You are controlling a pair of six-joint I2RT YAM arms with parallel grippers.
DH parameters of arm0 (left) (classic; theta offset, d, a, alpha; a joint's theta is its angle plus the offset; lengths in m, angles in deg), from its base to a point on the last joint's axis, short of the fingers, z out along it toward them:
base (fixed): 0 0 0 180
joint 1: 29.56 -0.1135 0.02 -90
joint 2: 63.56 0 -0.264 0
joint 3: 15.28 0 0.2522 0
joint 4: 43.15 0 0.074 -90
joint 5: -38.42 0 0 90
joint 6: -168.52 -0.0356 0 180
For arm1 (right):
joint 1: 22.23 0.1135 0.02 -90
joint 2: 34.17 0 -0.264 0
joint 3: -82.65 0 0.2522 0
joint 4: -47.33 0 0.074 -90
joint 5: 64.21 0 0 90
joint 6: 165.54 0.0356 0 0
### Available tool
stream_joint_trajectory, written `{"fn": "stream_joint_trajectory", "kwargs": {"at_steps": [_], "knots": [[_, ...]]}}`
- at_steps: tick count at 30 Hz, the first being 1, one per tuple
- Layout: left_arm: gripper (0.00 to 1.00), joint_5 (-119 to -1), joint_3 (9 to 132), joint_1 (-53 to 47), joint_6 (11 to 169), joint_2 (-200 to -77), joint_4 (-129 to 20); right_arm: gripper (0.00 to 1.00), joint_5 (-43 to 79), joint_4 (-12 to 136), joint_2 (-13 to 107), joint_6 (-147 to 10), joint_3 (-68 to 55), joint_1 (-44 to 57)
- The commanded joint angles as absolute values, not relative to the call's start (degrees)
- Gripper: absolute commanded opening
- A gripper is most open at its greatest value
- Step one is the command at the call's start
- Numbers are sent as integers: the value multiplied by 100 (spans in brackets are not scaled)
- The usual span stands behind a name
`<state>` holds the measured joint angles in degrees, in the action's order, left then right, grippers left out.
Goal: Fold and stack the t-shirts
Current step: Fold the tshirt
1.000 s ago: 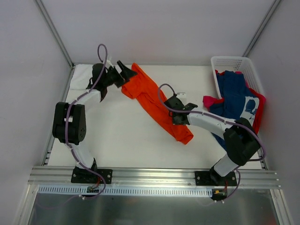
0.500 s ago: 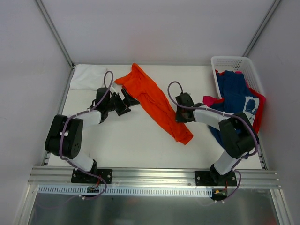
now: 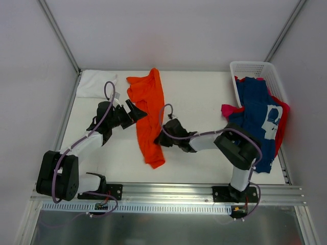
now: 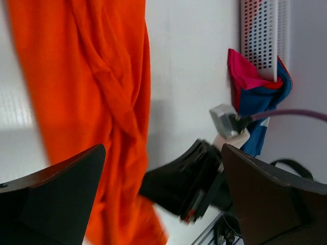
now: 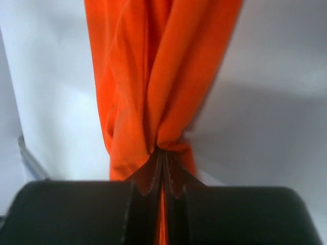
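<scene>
Spreading out the orange shirt (image 3: 146, 115), no fold yet.
R hand (image 3: 159, 138) is pressed shut, pinching the bunched shirt's edge mid-desk (image 3: 204, 92); L hand (image 3: 137, 111) is spread wide just beside it. Next, L needs to grab an edge & pull the shirt flat. Vs 1 s ago: the shirt has swung from diagonal to near straight, R has shifted left, L has come nearer.

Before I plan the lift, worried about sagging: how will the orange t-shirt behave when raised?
Likely floppy: the orange t-shirt lies in a twisted, wrinkled strip, so it should hang limp from the pinch. Probably light: the right gripper holds it by one thin gather. It may drag easily across the smooth table.
</scene>
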<state>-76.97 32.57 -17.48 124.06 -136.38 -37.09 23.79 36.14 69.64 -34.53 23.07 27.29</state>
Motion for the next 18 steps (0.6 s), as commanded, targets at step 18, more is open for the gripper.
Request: {"fn": "stream_joint_trajectory", "kwargs": {"at_steps": [18], "knots": [[99, -7277, 3452, -1699, 11429, -12280, -5155, 0, 3457, 5801, 7553, -3133, 1421, 3868]]}}
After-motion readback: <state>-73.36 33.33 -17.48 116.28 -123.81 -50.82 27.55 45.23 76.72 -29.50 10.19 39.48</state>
